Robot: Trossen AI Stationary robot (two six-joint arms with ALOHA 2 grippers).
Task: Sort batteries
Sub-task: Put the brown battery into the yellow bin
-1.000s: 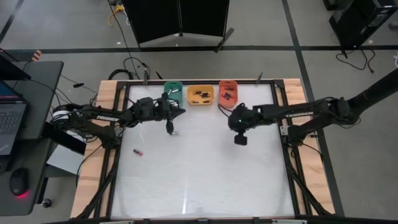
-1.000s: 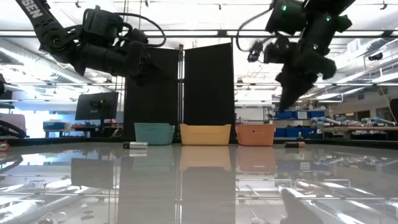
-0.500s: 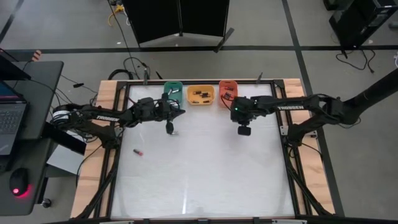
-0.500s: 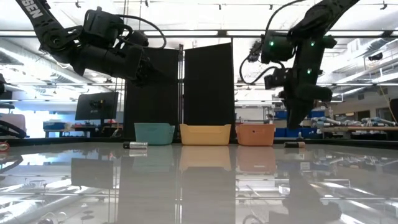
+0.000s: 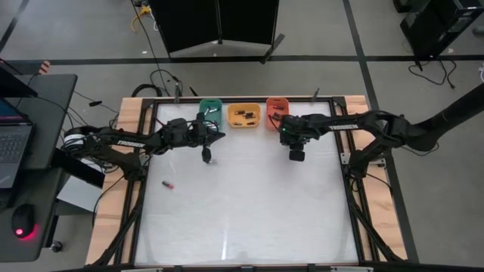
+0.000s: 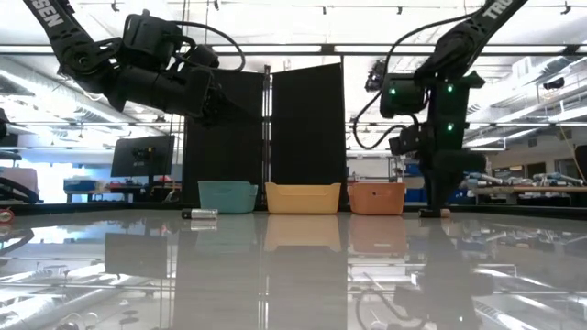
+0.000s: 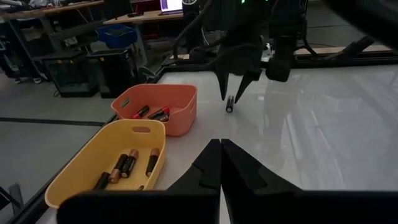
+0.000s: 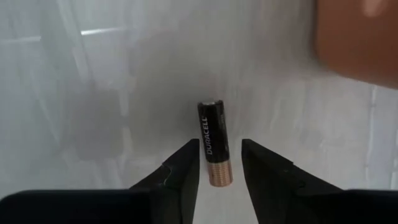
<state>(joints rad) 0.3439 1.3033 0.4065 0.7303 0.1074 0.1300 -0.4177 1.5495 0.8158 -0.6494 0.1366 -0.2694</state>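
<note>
R gripper [image 8: 216,163] down at table [image 5: 242,211] near red tray [image 5: 277,112], fingers spread either side of a black-and-copper Duracell battery [image 8: 213,143] lying flat on the surface; no contact visible, small gaps both sides. Same battery seen from L wrist cam as a small dark cylinder [image 7: 229,102] just below the R fingertips, beside the red tray. In low view, R arm reaching down to tabletop at right of the trays.

L gripper [image 7: 221,163] held up off the table near green tray [image 5: 211,111], fingers pressed together, nothing between them.

Other batteries: one w/ red band [image 5: 167,184] alone on table, L side, well apart from both grippers. Several in yellow tray [image 7: 109,165], dark w/ copper ends; a few w/ red markings in the red tray. Trays in a row along far edge: green, yellow, red. Green tray contents can't tell.
</note>
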